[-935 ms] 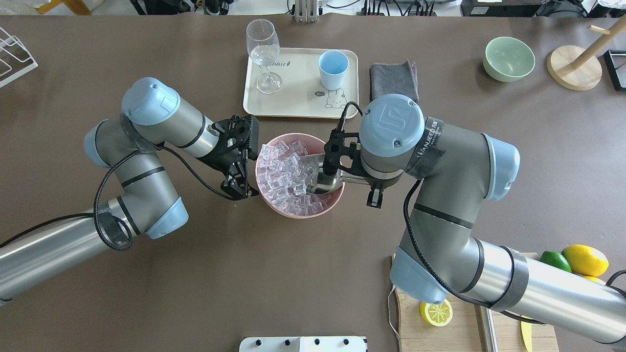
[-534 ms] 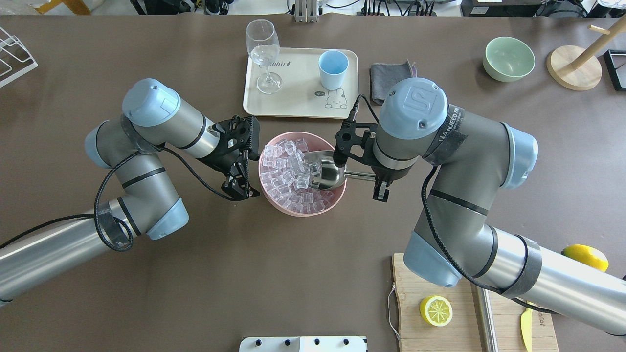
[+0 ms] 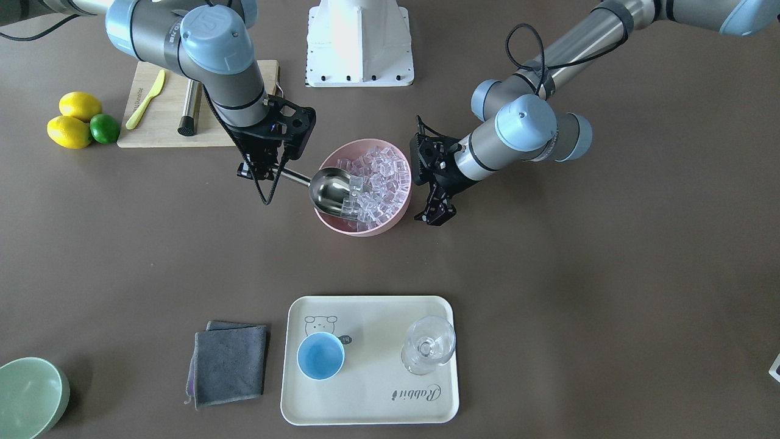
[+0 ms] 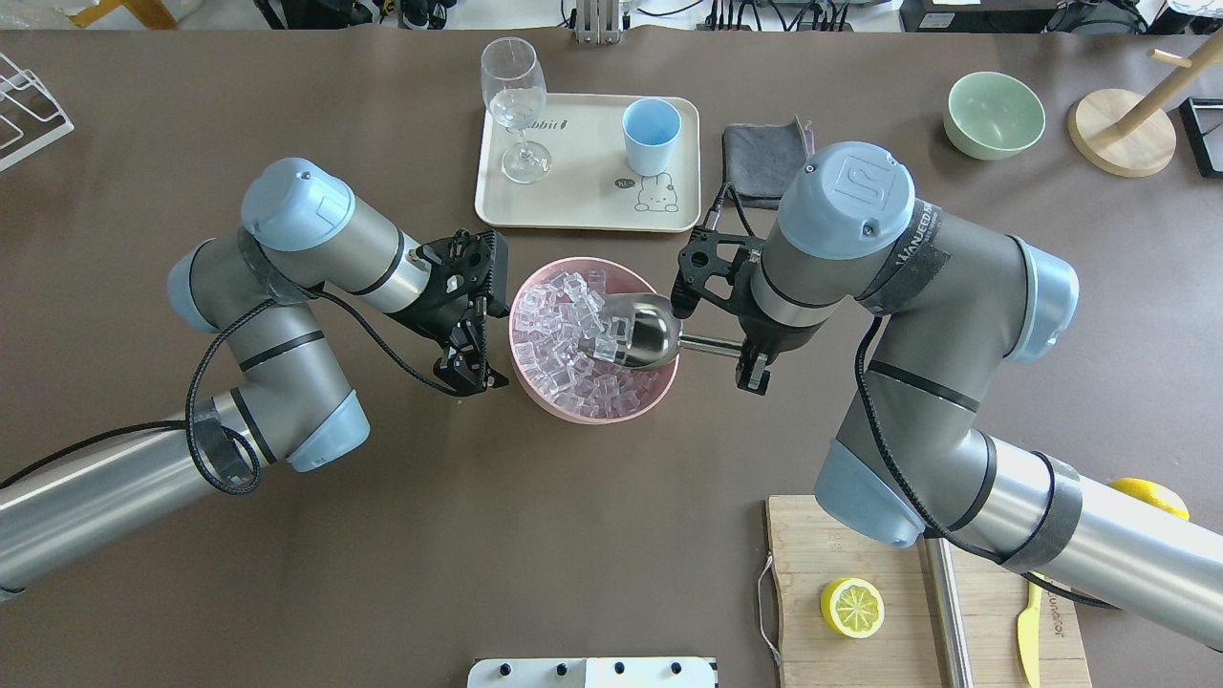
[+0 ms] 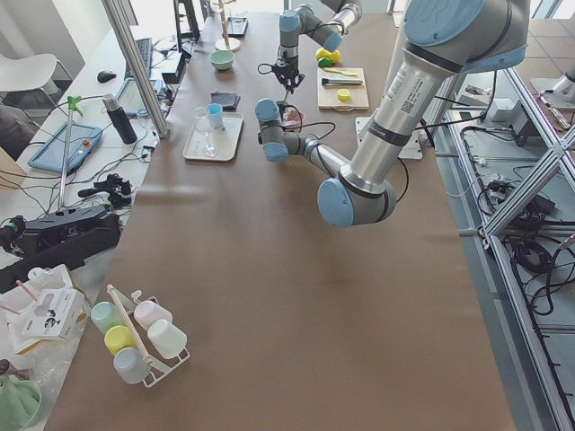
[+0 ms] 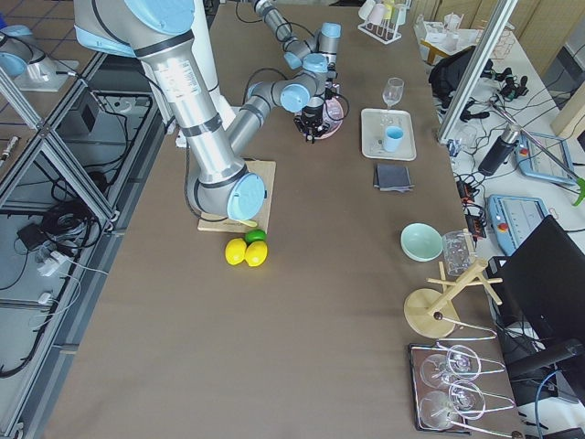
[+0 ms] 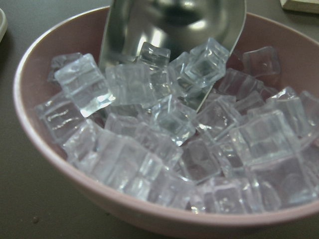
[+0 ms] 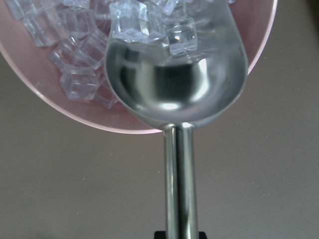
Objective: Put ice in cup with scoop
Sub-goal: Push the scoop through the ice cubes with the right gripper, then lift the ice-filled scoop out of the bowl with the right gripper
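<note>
A pink bowl (image 7: 60,37) fills almost the whole view, heaped with ice (image 7: 169,149): clear, glassy cubes lying at all angles, piled to about the height of the rim. The scoop (image 7: 169,22) reaches in over the far rim, and only its shiny trough shows. The trough's open mouth faces the camera and dips into the heap. Several cubes sit at its lip, two or three of them resting just inside the trough, touching the metal. The bare upper part of the trough mirrors light and dark patches. Dark brown desk (image 7: 30,199) shows around the bowl, below left and above. A pale strip (image 7: 301,4) cuts the top right corner, too little of it visible to tell what it is.
</note>
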Controlling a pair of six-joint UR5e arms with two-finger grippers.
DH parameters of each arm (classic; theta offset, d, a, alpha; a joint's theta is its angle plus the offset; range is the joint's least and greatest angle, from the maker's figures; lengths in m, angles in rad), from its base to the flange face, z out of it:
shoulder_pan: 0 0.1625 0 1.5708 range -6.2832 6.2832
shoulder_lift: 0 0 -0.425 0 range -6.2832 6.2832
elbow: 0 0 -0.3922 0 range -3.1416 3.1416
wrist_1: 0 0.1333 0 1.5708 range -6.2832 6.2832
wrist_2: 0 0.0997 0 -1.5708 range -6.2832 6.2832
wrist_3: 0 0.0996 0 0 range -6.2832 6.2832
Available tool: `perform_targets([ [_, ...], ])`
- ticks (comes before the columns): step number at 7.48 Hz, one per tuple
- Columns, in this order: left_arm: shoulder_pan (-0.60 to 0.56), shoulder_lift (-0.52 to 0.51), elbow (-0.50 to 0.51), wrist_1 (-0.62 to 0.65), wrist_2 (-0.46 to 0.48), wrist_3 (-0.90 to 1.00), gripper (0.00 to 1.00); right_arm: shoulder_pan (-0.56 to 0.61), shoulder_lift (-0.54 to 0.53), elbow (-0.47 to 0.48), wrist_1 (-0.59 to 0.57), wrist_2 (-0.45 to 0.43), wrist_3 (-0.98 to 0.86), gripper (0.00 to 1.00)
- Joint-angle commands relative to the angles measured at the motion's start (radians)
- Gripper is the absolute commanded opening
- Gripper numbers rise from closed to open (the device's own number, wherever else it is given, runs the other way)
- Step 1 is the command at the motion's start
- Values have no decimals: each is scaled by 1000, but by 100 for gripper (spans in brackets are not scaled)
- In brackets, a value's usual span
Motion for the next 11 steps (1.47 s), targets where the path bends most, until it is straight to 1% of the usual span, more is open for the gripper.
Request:
perform_targets([
  [1,1,0,0,0,1,0,99,10,-27,5,58,76,35,0],
  [3,1,-1,0,0,1,0,99,40,-29,8,58,119,35,0],
  [4,1,-3,0,-2,1,-2,99,47,-34,8,93,126,46,0],
  [6,-1,-6,0,-2,-1,-3,99,48,-70,7,206,126,107,0],
  [8,-1,-1,-2,-2,-2,-2,99,50,-84,17,229,126,141,0],
  [9,-3,3,0,-3,-4,0,99,48,-110,16,306,126,168,0],
  [10,-4,14,-2,-3,-5,2,99,48,-121,16,332,127,187,0],
  [11,-4,31,-2,-18,-5,2,99,48,-118,20,335,159,190,0],
])
